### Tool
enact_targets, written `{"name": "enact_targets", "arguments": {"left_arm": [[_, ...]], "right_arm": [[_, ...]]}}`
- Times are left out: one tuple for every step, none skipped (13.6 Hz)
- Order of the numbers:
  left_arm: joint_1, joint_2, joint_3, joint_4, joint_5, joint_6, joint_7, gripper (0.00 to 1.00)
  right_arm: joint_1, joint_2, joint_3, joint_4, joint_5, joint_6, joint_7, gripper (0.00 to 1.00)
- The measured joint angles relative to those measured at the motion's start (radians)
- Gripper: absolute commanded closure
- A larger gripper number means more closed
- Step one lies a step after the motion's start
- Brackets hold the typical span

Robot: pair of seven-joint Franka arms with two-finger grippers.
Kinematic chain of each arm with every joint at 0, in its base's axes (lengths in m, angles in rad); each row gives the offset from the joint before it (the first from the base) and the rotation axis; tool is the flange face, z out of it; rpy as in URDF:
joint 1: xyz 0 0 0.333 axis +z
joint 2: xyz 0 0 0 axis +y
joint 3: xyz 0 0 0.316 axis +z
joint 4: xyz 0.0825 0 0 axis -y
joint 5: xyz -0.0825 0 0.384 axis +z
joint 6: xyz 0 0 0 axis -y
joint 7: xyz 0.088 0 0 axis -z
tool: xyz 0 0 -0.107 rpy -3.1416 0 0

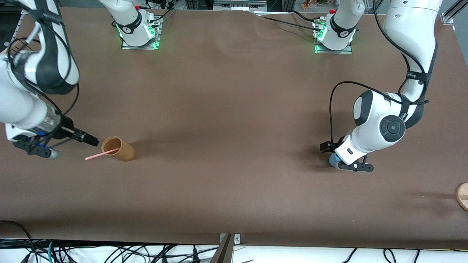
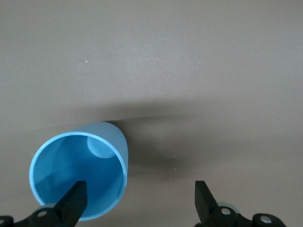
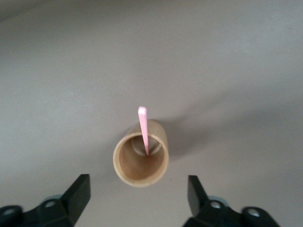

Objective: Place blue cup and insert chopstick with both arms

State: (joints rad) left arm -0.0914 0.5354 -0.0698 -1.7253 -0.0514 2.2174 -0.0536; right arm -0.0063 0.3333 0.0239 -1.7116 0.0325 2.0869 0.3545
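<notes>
Beside tan cup (image 1: 119,148), right pincer (image 1: 89,139) seemingly open.

2 robot arms (image 1: 29,109) (image 1: 384,124), 1 blue cup (image 2: 80,175), 1 tan cup (image 1: 119,148), 1 pink chopstick (image 1: 100,155), 1 wooden obj (image 1: 463,196) at table edge.

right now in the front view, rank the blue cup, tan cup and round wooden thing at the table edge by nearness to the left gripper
1. Light-blue round cup, right under the left gripper.
2. Round wooden object, at the left arm's table end.
3. Tan-brown cylindrical cup, at the right arm's end.
</notes>
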Motion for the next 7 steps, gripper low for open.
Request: {"name": "enact_targets", "arguments": {"left_arm": [[0.0, 0.01, 0.001, 0.0, 0.0, 0.014, 0.0, 0.01], [0.0, 0.023, 0.003, 0.0, 0.0, 0.031, 0.001, 0.08], [0.0, 0.034, 0.005, 0.0, 0.001, 0.045, 0.001, 0.36], [0.001, 0.046, 0.007, 0.0, 0.001, 0.056, 0.001, 0.7], [0.002, 0.053, 0.009, 0.0, 0.002, 0.062, 0.001, 0.9], [0.002, 0.056, 0.011, 0.0, 0.002, 0.064, 0.001, 1.0], [0.003, 0.057, 0.013, 0.0, 0.002, 0.065, 0.001, 1.0]], "right_arm": [[0.003, 0.028, 0.0, 0.0, 0.0, 0.024, 0.007, 0.16], [0.004, 0.052, 0.0, 0.0, 0.0, 0.038, 0.012, 0.23], [0.004, 0.071, 0.0, 0.0, 0.0, 0.05, 0.015, 0.25], [0.004, 0.088, 0.0, 0.0, 0.001, 0.058, 0.018, 0.27], [0.004, 0.104, -0.001, 0.0, 0.001, 0.067, 0.019, 0.27], [0.004, 0.117, -0.001, 0.0, 0.001, 0.081, 0.02, 0.36], [0.004, 0.129, -0.001, 0.0, 0.0, 0.098, 0.02, 0.42]]}}
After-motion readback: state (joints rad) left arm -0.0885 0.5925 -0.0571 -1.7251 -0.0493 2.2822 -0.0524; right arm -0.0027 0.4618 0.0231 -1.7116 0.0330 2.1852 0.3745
